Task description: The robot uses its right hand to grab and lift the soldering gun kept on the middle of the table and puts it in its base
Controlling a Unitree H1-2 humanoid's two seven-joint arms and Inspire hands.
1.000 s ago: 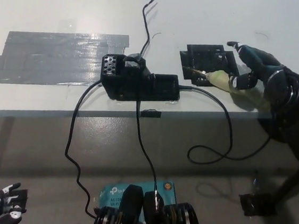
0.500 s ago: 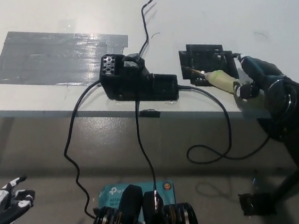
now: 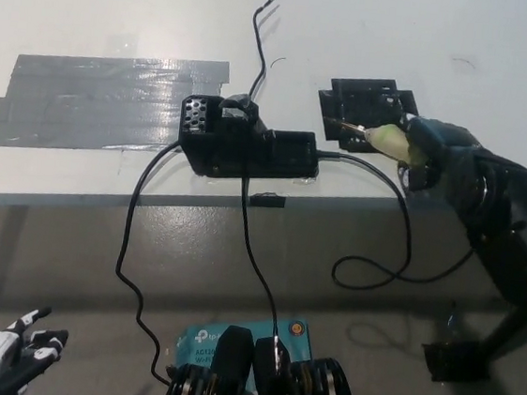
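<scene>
Head view: black right hand [image 3: 441,152] at the table's [image 3: 374,39] right front edge, fingers open around the pale handle of the soldering gun [image 3: 383,137]. Gun lies low, metal tip pointing left onto the flat black base [image 3: 365,106] plate, just right of the black station box [image 3: 245,145]. Its cable [image 3: 385,253] loops off the table edge. Grey tape patch [image 3: 104,101] at left. White left hand [image 3: 10,362] rests bottom left below the table, fingers spread, holding nothing.

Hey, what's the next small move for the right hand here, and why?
Probably close the fingers on the handle, then lift. The right hand looks open around the soldering gun, which lies low on the table with its tip toward the base. The left hand rests low.
</scene>
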